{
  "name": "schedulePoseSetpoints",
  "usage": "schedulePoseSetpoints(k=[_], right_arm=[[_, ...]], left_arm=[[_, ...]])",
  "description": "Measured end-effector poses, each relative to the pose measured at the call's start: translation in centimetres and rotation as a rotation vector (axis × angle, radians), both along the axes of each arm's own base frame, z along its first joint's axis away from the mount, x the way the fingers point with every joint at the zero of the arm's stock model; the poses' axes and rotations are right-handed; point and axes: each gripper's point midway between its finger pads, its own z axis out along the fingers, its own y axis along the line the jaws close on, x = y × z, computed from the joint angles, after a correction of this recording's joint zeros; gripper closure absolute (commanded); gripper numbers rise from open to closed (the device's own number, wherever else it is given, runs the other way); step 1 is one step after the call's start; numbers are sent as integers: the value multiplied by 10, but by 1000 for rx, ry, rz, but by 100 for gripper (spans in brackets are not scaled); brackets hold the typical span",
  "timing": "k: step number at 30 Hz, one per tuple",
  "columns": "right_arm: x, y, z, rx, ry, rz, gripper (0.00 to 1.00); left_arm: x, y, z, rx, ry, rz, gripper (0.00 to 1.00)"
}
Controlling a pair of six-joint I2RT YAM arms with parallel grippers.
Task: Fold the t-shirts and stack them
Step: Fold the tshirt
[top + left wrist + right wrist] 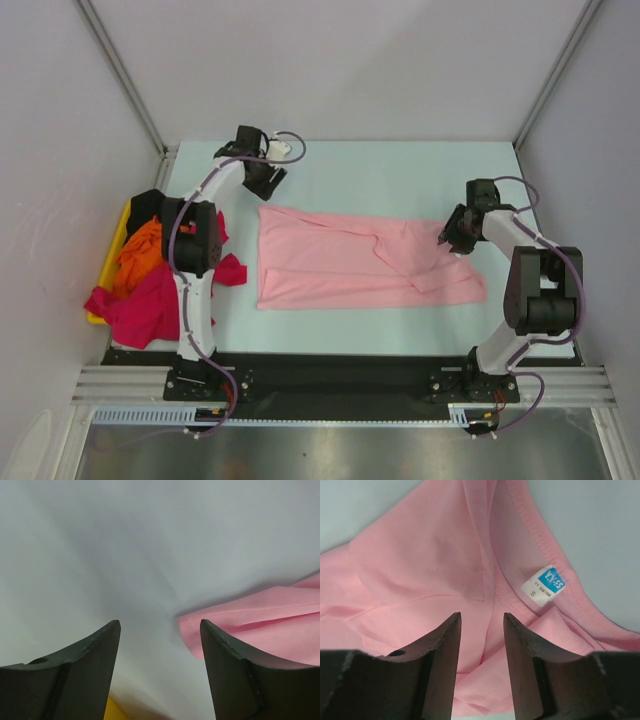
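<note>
Pale walls enclose a light bench (400, 165). At the far left, a yellow tray (110, 258) is heaped with a black shirt (150, 203), an orange shirt (140, 255) and a magenta shirt (140, 305). The magenta one spills over the tray's near and right edges onto the bench, where it lies against the left arm.

Right of the pile, the left pincer (160, 625) is held partly open and empty, just beside the far left corner of the pink shirt (340, 268). That shirt is spread across the middle of the bench as a long band, with loose creases toward its right end.

There the right pincer (481, 617) is poised over the collar, near the size label (545, 584). Its jaws are parted by a narrow gap and nothing is clamped between them.

Several faults may be expected from here. If the left pincer is closed where it hangs, bare bench could be pinched and the corner missed. At the collar, only the top layer might be caught, so the fold would bunch or skew. The magenta shirt could be dragged off the tray if the left arm is swung.
</note>
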Motion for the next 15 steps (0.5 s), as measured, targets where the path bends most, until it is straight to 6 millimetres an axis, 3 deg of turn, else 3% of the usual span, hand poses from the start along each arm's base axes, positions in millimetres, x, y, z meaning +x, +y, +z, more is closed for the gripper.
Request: schedulePoseSetpoints(k=[3,5,8,10,11,15], right_arm=[[3,5,-14,9,31,14,53],[2,6,-23,16,55,17,59],[1,8,-28,21,70,20,76],[1,9,-28,23,67,24,96],[2,9,-27,24,63,26,100],[7,10,-23,25,48,24,100]], left_arm=[[-2,9,-1,-33,20,37,28],[-8,11,-7,-53,47,48,27],[-24,6,-16,-88,92,40,24],[-33,3,-20,-112,118,38,23],[-35,1,-20,-123,125,38,23],[-35,2,-18,-160,136,71,23]])
